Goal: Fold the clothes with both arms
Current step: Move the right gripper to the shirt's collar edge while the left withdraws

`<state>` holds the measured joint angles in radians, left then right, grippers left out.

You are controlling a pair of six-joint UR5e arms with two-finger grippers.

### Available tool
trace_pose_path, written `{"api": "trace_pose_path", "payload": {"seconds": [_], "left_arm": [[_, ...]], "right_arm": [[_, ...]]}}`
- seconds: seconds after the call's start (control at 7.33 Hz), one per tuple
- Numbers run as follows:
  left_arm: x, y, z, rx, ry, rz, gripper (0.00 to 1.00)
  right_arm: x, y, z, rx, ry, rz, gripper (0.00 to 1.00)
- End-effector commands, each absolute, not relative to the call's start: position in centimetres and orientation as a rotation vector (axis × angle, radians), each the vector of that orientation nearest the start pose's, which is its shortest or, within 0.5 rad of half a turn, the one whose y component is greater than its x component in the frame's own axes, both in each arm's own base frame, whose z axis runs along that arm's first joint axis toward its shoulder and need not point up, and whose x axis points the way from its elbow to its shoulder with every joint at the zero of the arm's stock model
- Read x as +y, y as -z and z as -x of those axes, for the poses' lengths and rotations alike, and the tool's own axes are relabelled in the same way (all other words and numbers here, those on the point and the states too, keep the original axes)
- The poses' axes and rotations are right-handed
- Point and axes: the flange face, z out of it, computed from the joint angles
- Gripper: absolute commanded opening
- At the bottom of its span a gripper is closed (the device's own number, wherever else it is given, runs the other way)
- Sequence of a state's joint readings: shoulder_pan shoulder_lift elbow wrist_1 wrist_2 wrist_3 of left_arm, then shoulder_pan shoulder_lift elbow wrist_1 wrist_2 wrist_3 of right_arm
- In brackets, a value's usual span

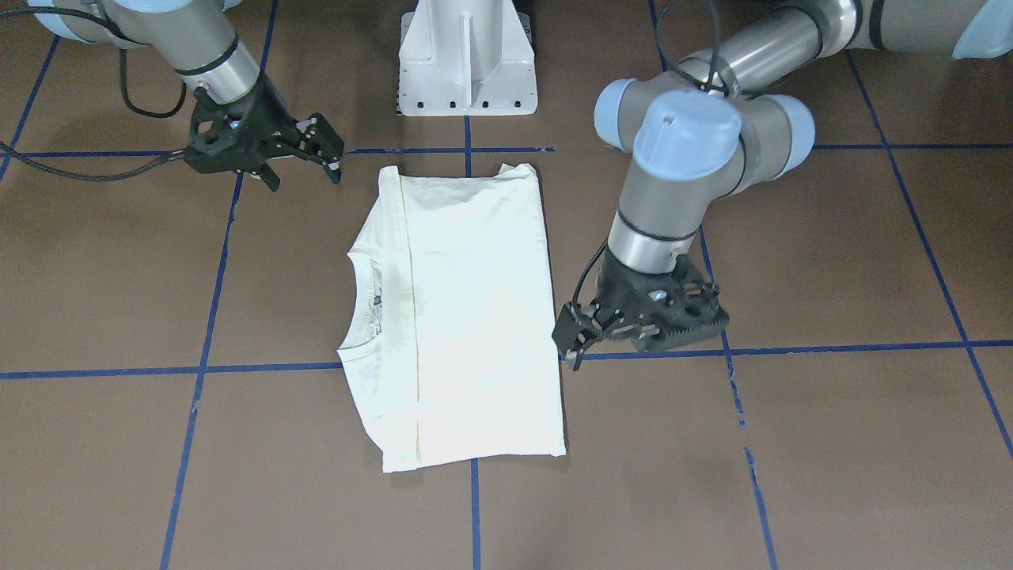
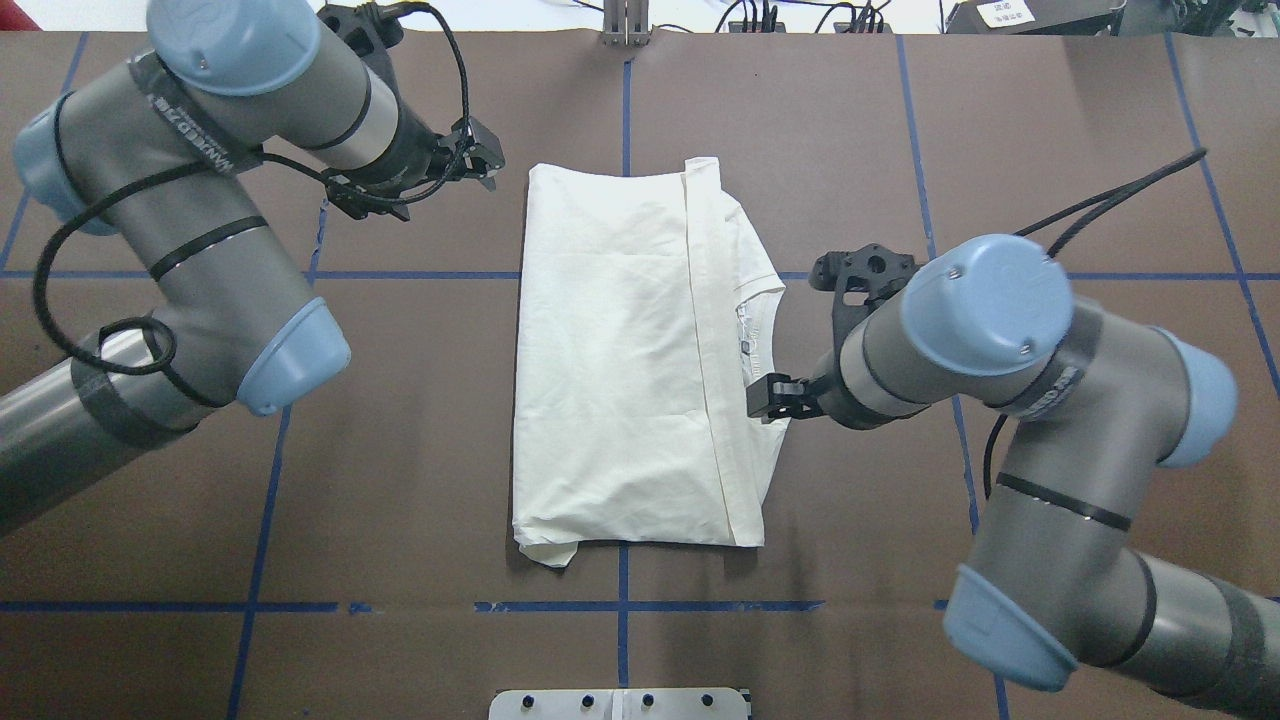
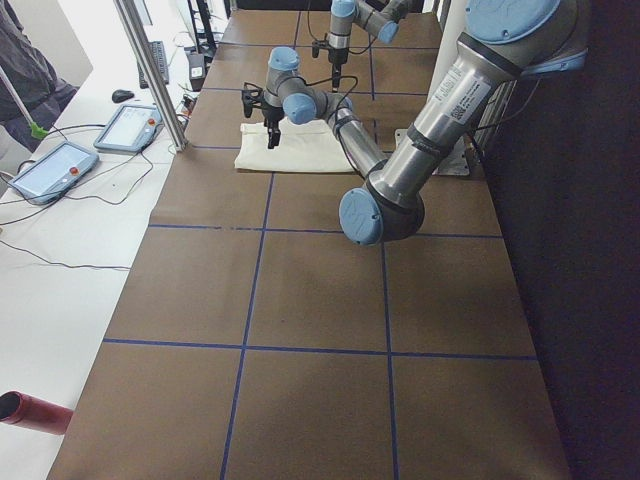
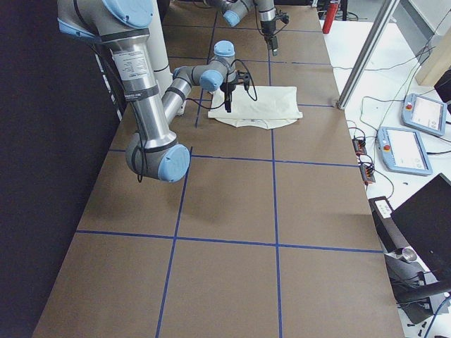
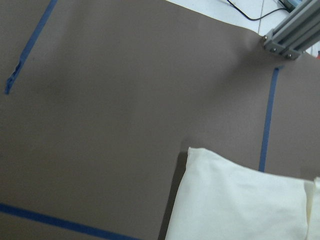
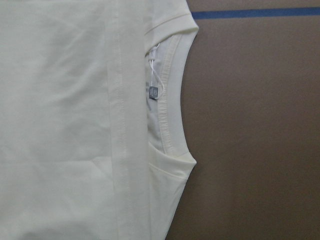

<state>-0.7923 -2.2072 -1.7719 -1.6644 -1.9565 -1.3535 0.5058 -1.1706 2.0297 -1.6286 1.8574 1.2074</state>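
Two grippers, both empty and off the shirt (image 1: 467, 317). From the front: shirt flat in the middle of the table (image 1: 831, 253), plain side up, long way pointing away from the robot; right gripper (image 1: 306, 178) spread wide on the collar side, left gripper (image 1: 571, 346) low beside the opposite edge, fingers wide apart. From overhead: collar (image 2: 758, 300) facing the right gripper, probably the nearer one. Blue tape lines (image 2: 400, 274) around.
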Motion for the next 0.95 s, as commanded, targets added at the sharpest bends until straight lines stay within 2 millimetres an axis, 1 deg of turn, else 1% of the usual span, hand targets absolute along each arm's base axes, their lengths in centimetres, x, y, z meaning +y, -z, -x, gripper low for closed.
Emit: {"api": "trace_pose_path", "payload": {"seconds": [0.0,0.14,0.27,0.41,0.55,0.82], "left_arm": [[-46.2,-16.4,-37.9,0.997,0.276,-0.090,1.00],[-44.4,-17.9,-37.5,0.992,0.262,-0.078,1.00],[-44.3,-18.4,-37.4,0.987,0.264,-0.077,1.00],[-44.2,-18.4,-37.5,0.986,0.263,-0.075,1.00],[-44.2,-18.4,-37.5,0.987,0.262,-0.076,1.00],[-44.2,-18.4,-37.6,0.987,0.260,-0.072,1.00]], "right_arm": [[-33.4,-24.9,51.8,-0.734,0.057,-0.084,1.00],[-32.4,-25.9,53.5,-0.686,0.073,-0.074,1.00],[-32.2,-26.3,56.4,-0.647,0.085,-0.085,1.00],[-32.3,-26.1,57.0,-0.645,0.088,-0.076,1.00],[-32.0,-27.0,57.3,-0.628,0.093,-0.067,1.00],[-32.0,-27.9,57.4,-0.587,0.091,-0.052,1.00]]}}
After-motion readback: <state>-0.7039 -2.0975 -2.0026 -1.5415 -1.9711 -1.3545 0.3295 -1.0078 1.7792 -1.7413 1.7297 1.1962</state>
